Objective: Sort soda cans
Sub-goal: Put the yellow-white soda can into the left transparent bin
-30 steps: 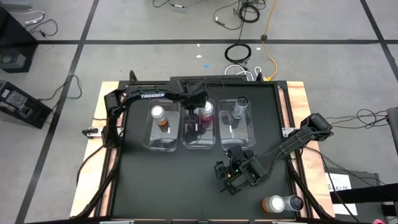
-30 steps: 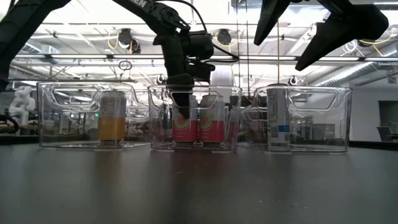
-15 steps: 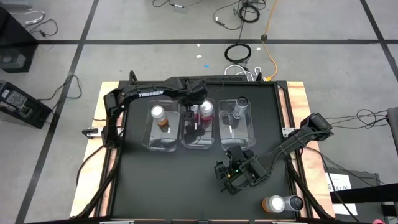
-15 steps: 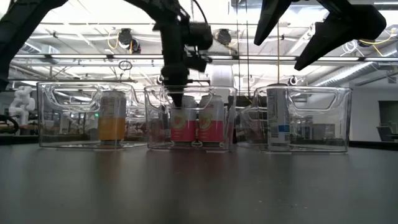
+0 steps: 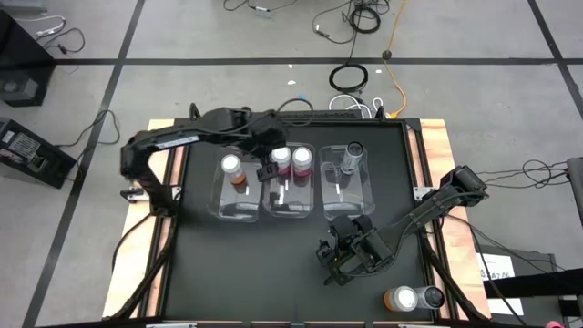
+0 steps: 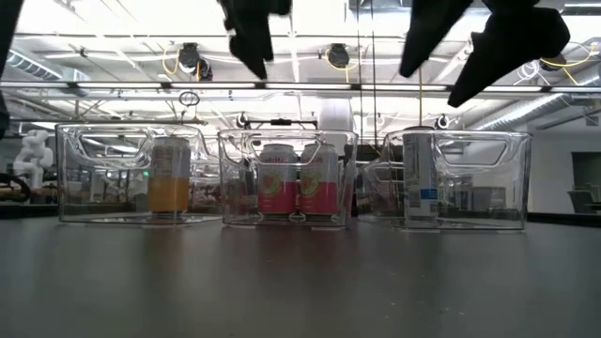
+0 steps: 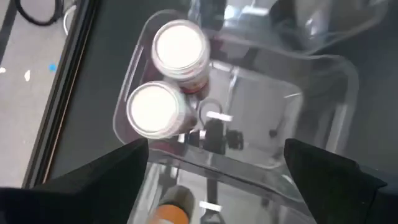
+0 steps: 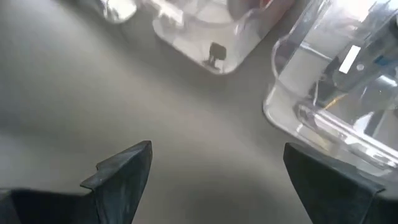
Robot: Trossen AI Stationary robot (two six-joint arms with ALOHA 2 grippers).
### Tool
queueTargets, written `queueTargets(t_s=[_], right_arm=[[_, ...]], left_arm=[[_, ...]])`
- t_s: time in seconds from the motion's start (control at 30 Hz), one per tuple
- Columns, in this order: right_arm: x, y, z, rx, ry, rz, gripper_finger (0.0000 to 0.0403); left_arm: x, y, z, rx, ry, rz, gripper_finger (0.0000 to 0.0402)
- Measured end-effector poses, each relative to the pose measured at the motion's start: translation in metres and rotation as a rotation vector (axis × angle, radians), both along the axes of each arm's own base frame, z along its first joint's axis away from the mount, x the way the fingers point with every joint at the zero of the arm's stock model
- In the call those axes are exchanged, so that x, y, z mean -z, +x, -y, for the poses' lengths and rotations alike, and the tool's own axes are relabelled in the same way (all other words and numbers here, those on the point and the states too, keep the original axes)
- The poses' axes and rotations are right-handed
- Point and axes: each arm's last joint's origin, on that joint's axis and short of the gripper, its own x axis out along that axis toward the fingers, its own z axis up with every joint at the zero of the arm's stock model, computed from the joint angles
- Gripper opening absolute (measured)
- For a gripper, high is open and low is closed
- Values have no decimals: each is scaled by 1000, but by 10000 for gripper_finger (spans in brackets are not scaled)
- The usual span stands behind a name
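Inside middle bin (image 5: 290, 202): two pink cans (image 5: 291, 160) | left pincer (image 5: 270, 173) wide | right pincer (image 5: 335, 261) wide

The overhead camera looks straight down on the whole counter (image 5: 228, 264) and both arms, while the low one sits at counter height, peering level through the three clear bins (image 6: 286, 178) into the room behind. Both catch the two pink cans (image 5: 290, 160) side by side in the middle bin. The left wrist camera hangs close above that same pair (image 7: 168, 81), and the right wrist camera skims low over the dark counter (image 8: 124, 93) beside the bins' edges.
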Motion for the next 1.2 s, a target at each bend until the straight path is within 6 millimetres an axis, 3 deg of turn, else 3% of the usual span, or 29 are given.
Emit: queueTargets(t_s=[0.23, 0.37, 0.47, 0.63, 0.73, 0.83, 1.07, 1.2], right_arm=[[3, -4, -4, -149, 51, -143, 357], [3, -8, -8, -197, 37, -163, 357], [3, -11, -12, -233, 23, -175, 357], [3, -17, -20, -267, 13, -186, 357], [3, -21, -23, -283, 6, -196, 357], [3, -24, -27, -306, 1, -201, 357], [4, -25, -30, -315, 60, -225, 357], [4, -24, -30, -319, 78, -233, 357]], left_arm=[[-31, -36, 47, 122, -20, 3, 384], [-37, -47, 77, 105, -124, 12, 383], [-40, -56, 107, 262, -200, 19, 383], [-38, -64, 148, 351, -141, 191, 383], [-28, -70, 168, 365, -118, 337, 383], [-1, -78, 180, 359, -125, 408, 383], [67, -95, 187, 330, -229, 606, 383], [94, -103, 187, 333, -262, 706, 383]])
